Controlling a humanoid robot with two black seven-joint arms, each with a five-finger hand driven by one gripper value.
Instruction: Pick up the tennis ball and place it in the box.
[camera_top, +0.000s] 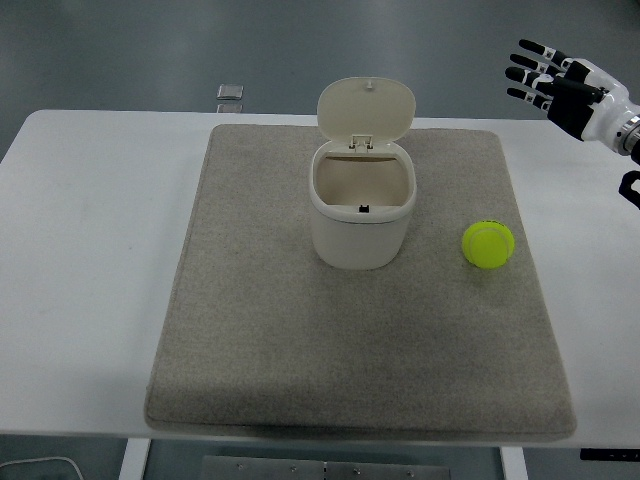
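A yellow-green tennis ball (488, 244) lies on the grey mat (250, 340), to the right of the box. The box (361, 215) is a cream bin standing mid-mat, its hinged lid (366, 106) flipped up at the back, the inside showing nothing in it. My right hand (535, 72) hovers at the upper right, over the table's far edge, high above and behind the ball. Its fingers are spread and hold nothing. The left arm is out of the picture.
The mat covers the middle of the white table (90, 250). A small silvery object (230, 93) sits just past the table's far edge, left of the lid.
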